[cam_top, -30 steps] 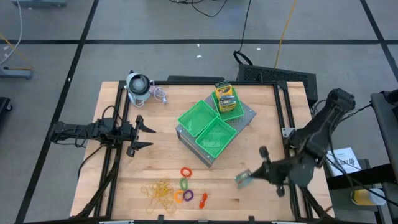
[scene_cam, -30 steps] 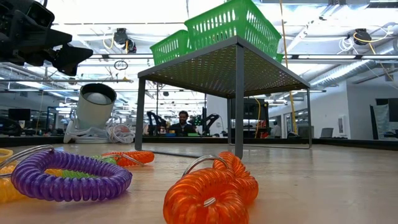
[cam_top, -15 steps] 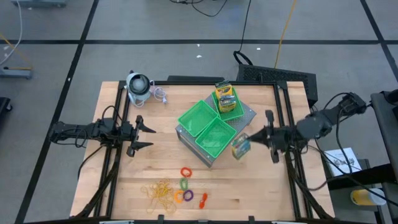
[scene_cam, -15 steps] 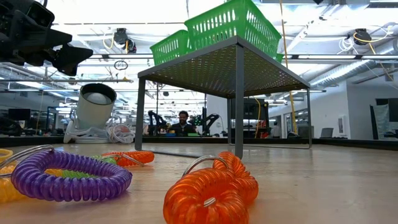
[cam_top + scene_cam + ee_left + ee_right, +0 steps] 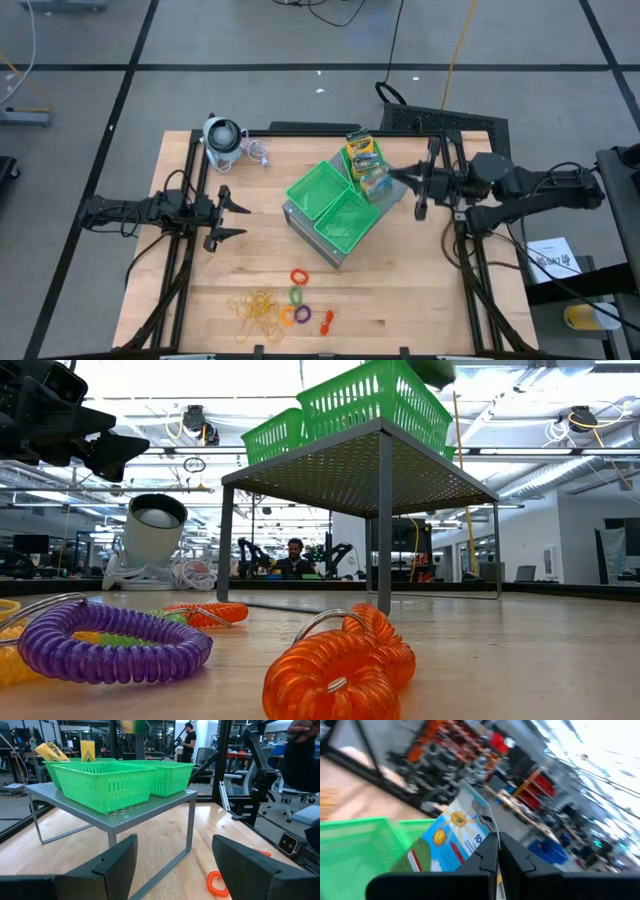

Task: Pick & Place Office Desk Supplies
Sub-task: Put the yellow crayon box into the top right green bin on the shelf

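I am holding the right gripper pinched on a green-teal card box, hanging just over the far green tray | moving quickly, keeping the box beside the yellow-orange box | tray walls near, open table behind | left gripper waiting spread, well apart.

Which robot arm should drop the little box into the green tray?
The right one. Its right gripper already holds the green-teal box over the green tray holding the yellow-orange box. The left gripper waits open, far off.
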`<act>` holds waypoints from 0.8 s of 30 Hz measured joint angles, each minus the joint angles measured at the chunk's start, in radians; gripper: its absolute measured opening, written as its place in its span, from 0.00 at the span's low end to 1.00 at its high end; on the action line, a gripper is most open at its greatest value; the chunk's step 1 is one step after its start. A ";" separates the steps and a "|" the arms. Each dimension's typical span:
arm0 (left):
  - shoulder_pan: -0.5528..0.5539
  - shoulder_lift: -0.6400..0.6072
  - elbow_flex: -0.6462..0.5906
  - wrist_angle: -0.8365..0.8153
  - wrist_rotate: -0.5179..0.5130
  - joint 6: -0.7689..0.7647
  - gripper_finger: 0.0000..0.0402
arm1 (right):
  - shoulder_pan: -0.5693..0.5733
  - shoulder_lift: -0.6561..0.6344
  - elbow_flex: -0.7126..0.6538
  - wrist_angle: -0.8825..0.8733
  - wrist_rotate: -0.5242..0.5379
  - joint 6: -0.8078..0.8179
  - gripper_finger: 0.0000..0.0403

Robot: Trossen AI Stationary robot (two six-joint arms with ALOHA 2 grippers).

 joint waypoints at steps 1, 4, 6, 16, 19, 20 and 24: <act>0.000 0.000 0.000 0.000 0.000 0.000 0.66 | -0.024 0.000 -0.020 0.030 -0.018 -0.005 0.00; 0.000 0.000 0.000 0.000 0.000 0.000 0.66 | -0.083 0.002 -0.084 0.125 -0.075 -0.024 0.00; 0.000 0.000 0.000 0.000 0.000 0.000 0.66 | -0.109 0.001 -0.119 0.183 -0.077 -0.025 0.00; 0.000 0.000 0.000 0.000 0.000 0.000 0.66 | -0.175 -0.007 -0.261 0.389 -0.073 -0.035 0.00; 0.000 0.000 0.000 0.000 0.000 0.000 0.66 | -0.177 -0.007 -0.278 0.412 -0.072 -0.032 0.00; 0.000 0.000 0.000 0.000 0.000 0.000 0.66 | -0.177 -0.006 -0.287 0.429 -0.071 -0.029 0.00; 0.000 0.000 0.000 0.000 0.000 0.000 0.66 | -0.177 -0.007 -0.324 0.504 -0.037 -0.030 0.00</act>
